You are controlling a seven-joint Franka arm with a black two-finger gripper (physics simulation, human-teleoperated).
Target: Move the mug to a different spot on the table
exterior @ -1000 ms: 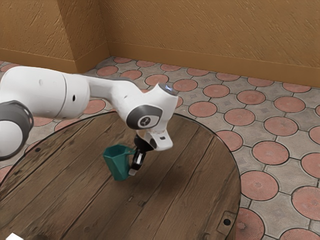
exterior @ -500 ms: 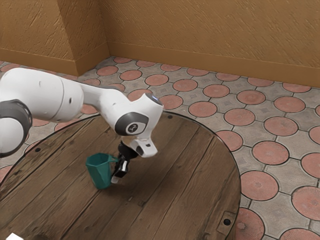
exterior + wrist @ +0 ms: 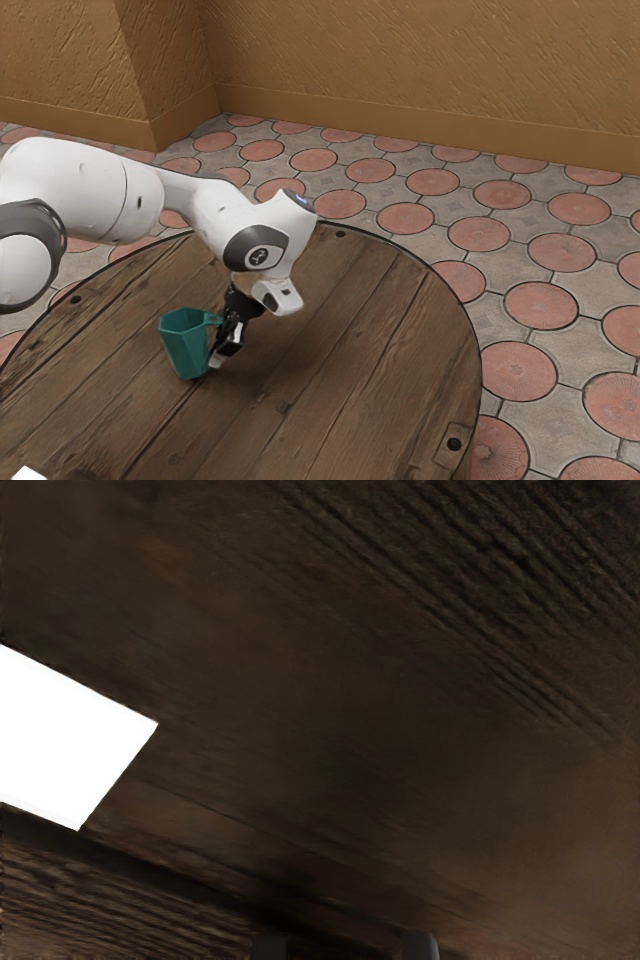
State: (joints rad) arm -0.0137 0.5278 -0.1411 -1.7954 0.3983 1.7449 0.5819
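Wide shot first: a floor [image 3: 520,230] of round terracotta tiles, an orange wall [image 3: 420,60] behind it, and the big round wooden table [image 3: 380,360] up front. The white arm [image 3: 90,200] sweeps in from the exterior view's left and bends down over the planks. Here's the teal mug [image 3: 183,340], upright, toward the exterior view's left side of the tabletop and well in from the rim. The black gripper [image 3: 222,345] is clamped on the side of it that faces the exterior view's right, where its handle is. Whether its base touches the wood or hangs just above, I can't tell.

Over to the wrist view: neither mug nor arm here, just dark table grain [image 3: 400,730] close under the hand and a bright white patch [image 3: 60,745]. In the exterior view a small white corner [image 3: 22,472] shows at the table's near edge.
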